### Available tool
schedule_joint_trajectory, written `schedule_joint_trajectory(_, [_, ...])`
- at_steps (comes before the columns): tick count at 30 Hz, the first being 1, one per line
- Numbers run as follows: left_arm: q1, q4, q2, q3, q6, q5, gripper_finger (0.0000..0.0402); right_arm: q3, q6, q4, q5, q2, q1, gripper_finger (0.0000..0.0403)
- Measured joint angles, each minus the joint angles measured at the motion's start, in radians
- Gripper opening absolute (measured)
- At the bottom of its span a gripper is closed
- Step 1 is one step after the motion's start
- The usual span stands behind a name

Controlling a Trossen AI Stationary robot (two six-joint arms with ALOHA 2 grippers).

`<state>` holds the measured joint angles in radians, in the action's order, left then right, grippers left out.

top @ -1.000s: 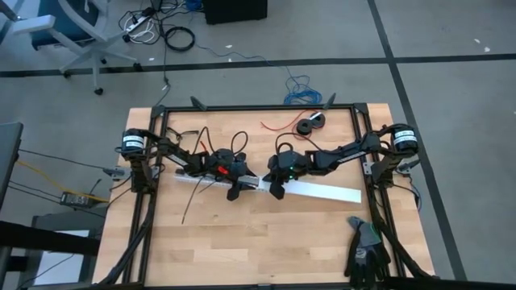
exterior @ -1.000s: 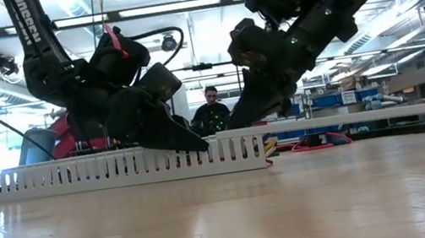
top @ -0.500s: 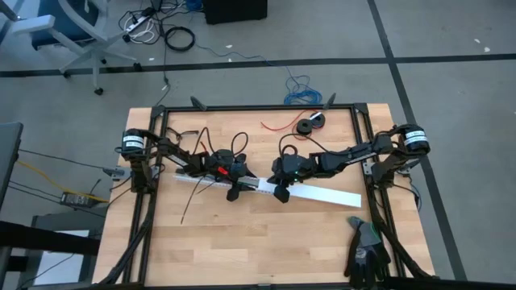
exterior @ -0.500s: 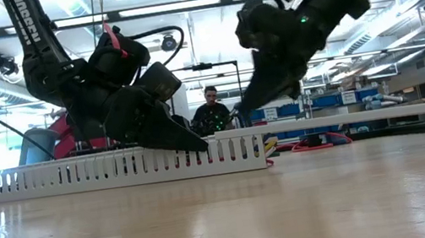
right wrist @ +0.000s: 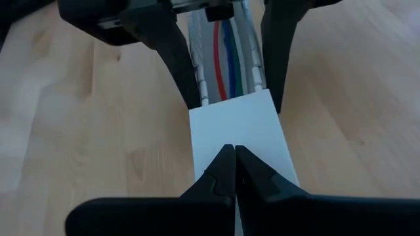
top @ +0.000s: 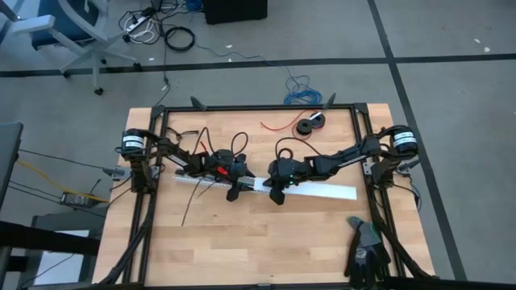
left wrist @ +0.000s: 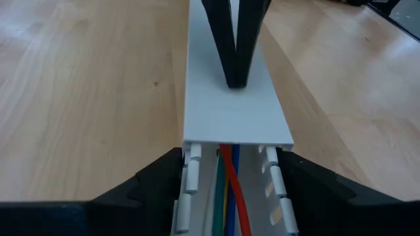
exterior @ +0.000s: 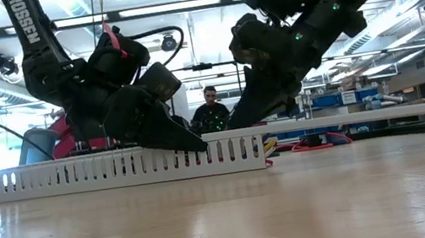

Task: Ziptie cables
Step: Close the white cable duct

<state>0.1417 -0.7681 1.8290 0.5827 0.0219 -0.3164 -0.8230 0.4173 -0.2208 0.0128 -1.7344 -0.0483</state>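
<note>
A white slotted duct [top: 201, 180] lies on the wooden table, and the cables [left wrist: 230, 196], red, blue, green and yellow, run along inside it. A flat white cover [top: 322, 190] rests on the duct's right part and runs on toward the table's right. My left gripper [top: 239, 182] stands at the cover's left end with one finger on each side of the duct. My right gripper [top: 271, 190] is shut, its tips down on the cover's top. In the low view the duct's slotted side wall [exterior: 118, 170] stands on the table. My left gripper holds the duct between its two fingers, one on each outer side wall [left wrist: 186, 172], right beside the cover's end. The fingers slant down from the table's left and lie along the duct, which stays flat on the table. My right gripper presses its shut fingertips [right wrist: 231, 164] on the cover's top face [left wrist: 233, 98], near the cover's left end. It slants down from the table's right, in line with the cover, which rests on the duct.
A thin red wire [top: 278, 125] and a black roll [top: 309, 125] lie near the far edge. Thin black strips [top: 189, 205] lie near the duct's left part. Black gloves [top: 364, 250] sit at the near right corner. A person [exterior: 213, 110] shows beyond the table.
My right gripper, shut throughout, rose a little and came back down, ending slightly farther toward the near edge. The cover has slid a short way leftward along the duct, and its right end has swung a little toward the far edge.
</note>
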Motion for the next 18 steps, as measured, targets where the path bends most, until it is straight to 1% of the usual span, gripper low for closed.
schedule_joint_trajectory(7, [0.0, 0.001, 0.0, 0.0, -0.018, 0.001, 0.0246, 0.0, -0.003, 0.004, -0.002, 0.004, 0.0, 0.0])
schedule_joint_trajectory(14, [0.0, 0.013, -0.003, 0.001, -0.01, 0.001, 0.0284, 0.0, -0.002, 0.005, -0.007, 0.004, 0.0, 0.0])
schedule_joint_trajectory(18, [0.002, 0.028, -0.039, 0.0, -0.033, -0.035, 0.0291, 0.0, -0.002, 0.008, -0.008, 0.004, 0.0, 0.0])
